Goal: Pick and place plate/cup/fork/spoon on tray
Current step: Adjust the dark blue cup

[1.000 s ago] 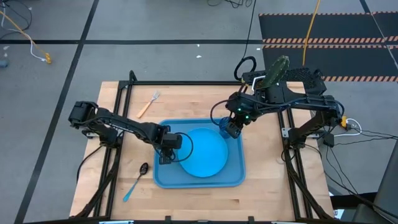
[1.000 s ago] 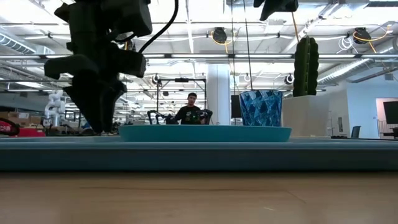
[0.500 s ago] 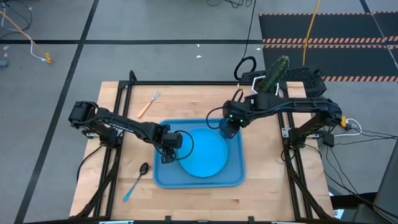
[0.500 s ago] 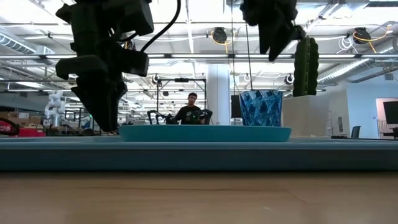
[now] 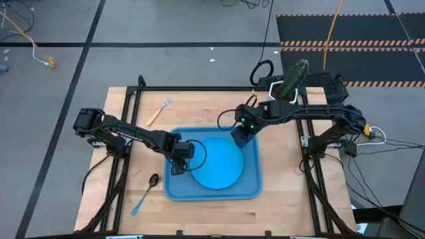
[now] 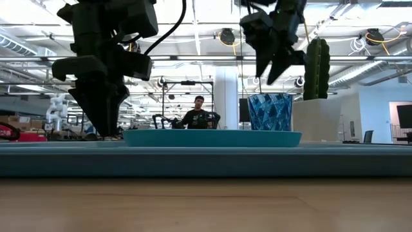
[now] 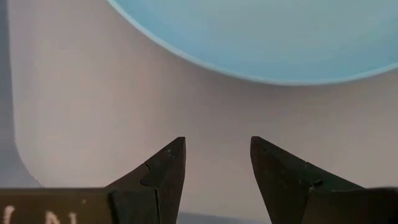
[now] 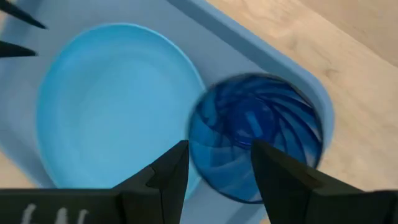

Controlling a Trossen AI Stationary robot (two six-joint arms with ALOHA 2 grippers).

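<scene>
Plate (image 5: 217,161) and cup (image 5: 240,135) sit inside the tray (image 5: 169,190), cup tucked into the far right corner beside the plate's rim, so what's left lies out on the wood: fork (image 5: 158,111) at the far left, spoon (image 5: 145,193) at the near left. Left gripper (image 5: 176,159) hangs over the tray's left side just off the plate, fingers apart and holding nothing, and it looks the obvious candidate for both. The spoon lies closest, just outside the tray's near-left corner, towards the table's front edge from that hand, dark bowl pointing back at the tray, light-blue handle running diagonally away to the front-left. The fork lies farther off, beyond the tray's far edge, tines far-right, orange handle near-left. Right gripper (image 6: 270,58) hovers above the cup, jaws parted, clear of it, well apart from both utensils. Writing: white characters on the wrist mounts, cut off and unreadable; no brands show
</scene>
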